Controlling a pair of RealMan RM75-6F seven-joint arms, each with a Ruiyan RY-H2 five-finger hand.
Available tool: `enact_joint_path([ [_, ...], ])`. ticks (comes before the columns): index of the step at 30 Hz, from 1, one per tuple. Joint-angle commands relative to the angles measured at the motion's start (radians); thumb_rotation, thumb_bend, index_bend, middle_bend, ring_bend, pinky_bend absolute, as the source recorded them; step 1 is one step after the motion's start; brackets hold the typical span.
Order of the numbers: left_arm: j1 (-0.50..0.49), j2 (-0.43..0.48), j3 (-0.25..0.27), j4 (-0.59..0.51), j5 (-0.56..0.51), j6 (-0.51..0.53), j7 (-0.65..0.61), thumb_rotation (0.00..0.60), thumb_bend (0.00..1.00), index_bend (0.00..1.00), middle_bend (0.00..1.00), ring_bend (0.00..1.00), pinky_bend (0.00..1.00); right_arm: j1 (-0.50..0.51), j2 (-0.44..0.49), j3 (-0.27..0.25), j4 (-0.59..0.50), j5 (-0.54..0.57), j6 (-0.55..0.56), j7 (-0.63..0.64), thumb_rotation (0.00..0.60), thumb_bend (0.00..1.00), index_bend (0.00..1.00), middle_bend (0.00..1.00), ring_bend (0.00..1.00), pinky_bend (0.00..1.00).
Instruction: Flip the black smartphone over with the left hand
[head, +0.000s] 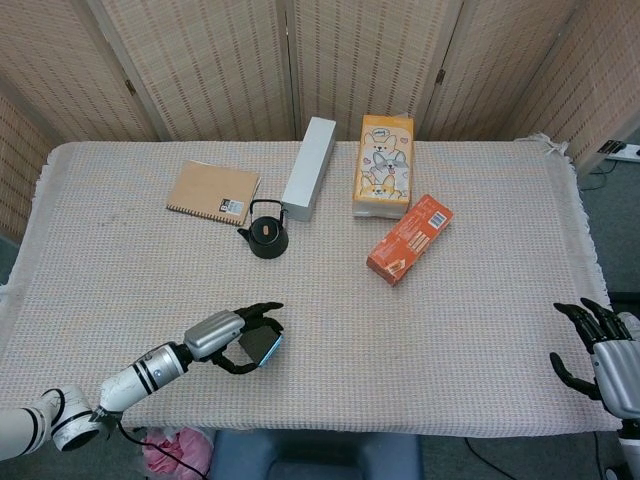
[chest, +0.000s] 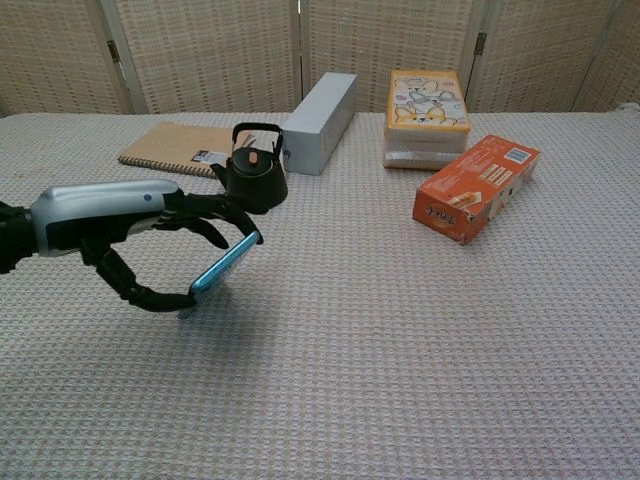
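The black smartphone (chest: 224, 265), edged in blue, is off the table and tilted. My left hand (chest: 120, 228) holds it between thumb and fingers near the table's front left. From the head view the phone (head: 262, 347) shows its dark face beside the left hand (head: 228, 335). My right hand (head: 607, 350) hangs past the table's right front corner, fingers spread and holding nothing. The chest view does not show it.
A black teapot (chest: 252, 167) stands just behind the left hand. Further back lie a brown notebook (chest: 178, 147), a long grey box (chest: 322, 107) and a yellow carton (chest: 427, 115). An orange box (chest: 477, 186) lies to the right.
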Motion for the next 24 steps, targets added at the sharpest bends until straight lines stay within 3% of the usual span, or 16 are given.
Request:
enact_joint_path([
  [1, -0.010, 0.006, 0.002, 0.018, -0.010, 0.008, -0.137, 0.600, 0.34, 0.44, 0.04, 0.04, 0.18, 0.000, 0.000, 0.000, 0.000, 0.001, 0.000, 0.000, 0.600, 0.30, 0.19, 0.23, 0.12, 0.18],
  [14, -0.024, -0.018, 0.015, 0.125, -0.037, -0.024, -0.449, 0.600, 0.34, 0.42, 0.04, 0.04, 0.18, -0.007, 0.002, -0.001, -0.010, -0.002, 0.007, -0.007, 0.600, 0.30, 0.19, 0.23, 0.12, 0.18],
  [24, -0.020, -0.024, 0.033, 0.238, -0.041, -0.029, -0.627, 0.600, 0.34, 0.31, 0.04, 0.04, 0.18, -0.007, -0.001, -0.004, -0.014, -0.004, 0.002, -0.005, 0.600, 0.29, 0.19, 0.23, 0.12, 0.18],
])
